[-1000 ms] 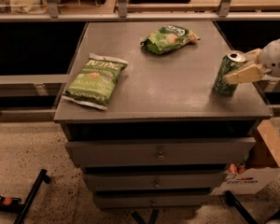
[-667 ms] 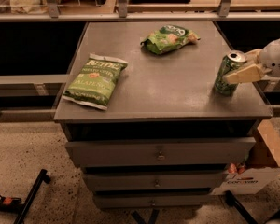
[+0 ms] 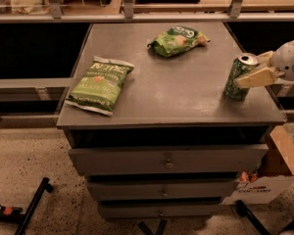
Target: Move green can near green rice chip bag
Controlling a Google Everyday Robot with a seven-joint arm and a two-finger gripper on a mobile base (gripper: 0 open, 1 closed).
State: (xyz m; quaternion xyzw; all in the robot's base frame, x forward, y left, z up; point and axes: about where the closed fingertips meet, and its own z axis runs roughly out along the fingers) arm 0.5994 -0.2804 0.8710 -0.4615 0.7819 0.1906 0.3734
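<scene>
Grey drawer cabinet [image 3: 186, 106] fills your view, and on its top the green can [image 3: 239, 80] stands upright, close to the right edge. Your gripper [image 3: 248, 71] is right there at that edge, its two fingers clamped on the can. Well apart, toward the back, lies the green rice chip bag [image 3: 176, 40]. A jalapeño chip bag [image 3: 100, 84] lies far left.

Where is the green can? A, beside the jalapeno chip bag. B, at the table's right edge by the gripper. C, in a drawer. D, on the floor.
B: the green can stands upright at the right edge of the table, with the gripper at it.
</scene>
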